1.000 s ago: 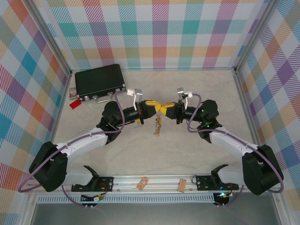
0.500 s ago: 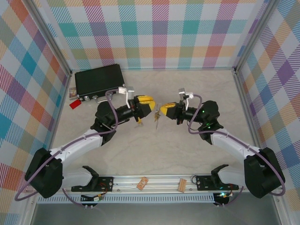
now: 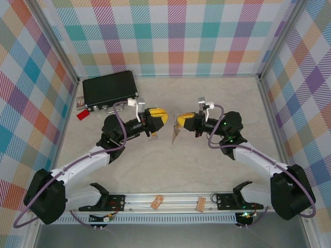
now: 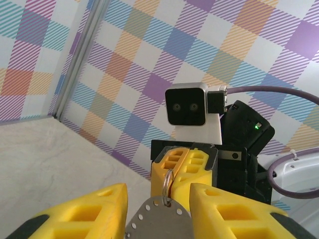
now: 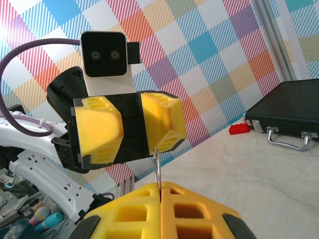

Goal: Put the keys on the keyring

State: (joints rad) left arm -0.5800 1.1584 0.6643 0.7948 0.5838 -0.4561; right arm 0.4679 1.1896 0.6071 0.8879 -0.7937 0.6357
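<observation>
The right gripper (image 3: 179,122) is pressed together, pinching the keyring (image 3: 175,133), which dangles at its seven o'clock over mid-table. The left gripper (image 3: 163,118), at its nine o'clock, is spread and empty. The right should probably hold the ring level while the left lines up squarely before closing.

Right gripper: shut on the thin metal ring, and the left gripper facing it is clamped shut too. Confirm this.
Wrong on the left gripper: it is open, its yellow fingers standing apart, as the right wrist view shows. The right gripper is indeed shut on the thin metal ring.
</observation>
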